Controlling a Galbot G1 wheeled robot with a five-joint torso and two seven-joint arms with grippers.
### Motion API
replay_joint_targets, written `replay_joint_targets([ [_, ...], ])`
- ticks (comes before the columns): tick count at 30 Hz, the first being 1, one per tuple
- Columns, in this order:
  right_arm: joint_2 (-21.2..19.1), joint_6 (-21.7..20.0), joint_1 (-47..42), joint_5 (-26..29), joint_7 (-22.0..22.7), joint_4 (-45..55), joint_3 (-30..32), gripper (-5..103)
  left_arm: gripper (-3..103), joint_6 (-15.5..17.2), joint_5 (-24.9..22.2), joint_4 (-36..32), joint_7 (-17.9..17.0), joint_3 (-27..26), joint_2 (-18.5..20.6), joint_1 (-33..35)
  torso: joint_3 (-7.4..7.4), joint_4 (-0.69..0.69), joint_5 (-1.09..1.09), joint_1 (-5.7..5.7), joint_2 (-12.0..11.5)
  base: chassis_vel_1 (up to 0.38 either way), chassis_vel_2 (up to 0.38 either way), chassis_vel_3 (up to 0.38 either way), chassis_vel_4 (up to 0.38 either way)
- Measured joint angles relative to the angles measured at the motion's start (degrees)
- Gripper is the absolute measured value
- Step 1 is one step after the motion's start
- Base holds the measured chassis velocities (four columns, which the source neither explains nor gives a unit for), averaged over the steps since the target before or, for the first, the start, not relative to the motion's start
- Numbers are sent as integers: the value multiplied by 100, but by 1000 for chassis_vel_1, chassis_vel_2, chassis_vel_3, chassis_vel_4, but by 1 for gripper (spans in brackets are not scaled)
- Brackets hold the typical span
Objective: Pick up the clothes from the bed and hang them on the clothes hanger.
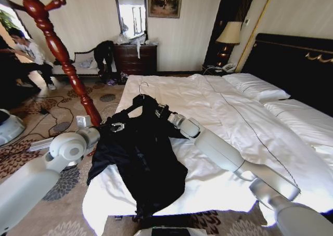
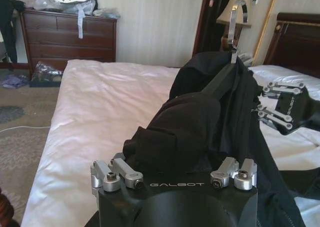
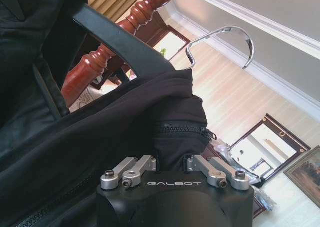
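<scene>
The clothes (image 1: 140, 158), a long black garment on a black hanger with a metal hook (image 1: 142, 87), lie over the near left corner of the bed (image 1: 234, 116), the lower part trailing over the edge. My left gripper (image 1: 117, 127) is shut on a bunch of fabric at one shoulder (image 2: 175, 137). My right gripper (image 1: 161, 113) is shut on the other shoulder by a zipper (image 3: 180, 129). The red-brown clothes hanger (image 1: 58, 51) stands on the carpet left of the bed, also seen in the right wrist view (image 3: 117, 39).
A dark dresser (image 1: 136, 59) and a sofa (image 1: 86, 64) stand against the far wall. Cables and a power strip (image 1: 41, 142) lie on the patterned carpet near the stand's foot. A lamp (image 1: 228, 36) and the black headboard (image 1: 296, 64) are at the right.
</scene>
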Motion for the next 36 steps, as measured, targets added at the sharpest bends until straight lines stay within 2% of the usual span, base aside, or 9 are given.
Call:
replay_joint_targets([
  [3, -1, 0, 5, 55, 0, 0, 0, 16, 82, -80, 1, 0, 64, -5, -6, 21, 0, -1, 1, 0, 0, 0, 0, 0, 0],
  [10, -9, 168, 16, 182, 60, 91, -49, 41, 79, -254, -11, -11, 287, 13, -56, 36, 0, -1, 1, 0, 0, 0, 0, 0, 0],
  [13, -47, 173, 18, 183, 106, 93, 22, 57, 66, -266, -2, 7, 310, 13, -74, 79, 0, 0, 1, 0, 0, 0, 0, 0, 0],
  [15, -63, 169, 20, 182, 123, 88, 41, 57, 66, -266, 2, 10, 310, 13, -76, 88, 0, -1, 1, 0, 0, 0, 0, 0, 0],
  [16, -95, 152, 22, 178, 154, 81, 73, 62, 55, -266, 7, 17, 311, 11, -80, 109, 0, -2, 1, 0, 0, 0, 0, 0, 0],
  [26, -294, -89, -60, 243, 446, 132, 396, 98, 23, -267, 90, 58, 289, -16, -128, 245, 0, -2, 1, 0, 0, 0, 0, 0, 0],
  [31, -502, -516, -103, 970, 928, 359, 474, 100, 10, -293, 145, 94, 258, -21, -126, 239, 0, 0, 0, 0, 0, 0, 0, 0, 0],
  [32, -584, -701, -178, 1429, 1172, 524, 550, 100, 7, -312, 170, 116, 261, -23, -89, 186, 0, -1, 0, 0, 0, 0, 0, 0, 0],
  [36, -697, -844, -379, 1818, 1381, 683, 697, 100, 7, -322, 174, 137, 260, -32, 12, 155, 0, -1, 1, 0, 0, 0, 0, 0, 0],
])
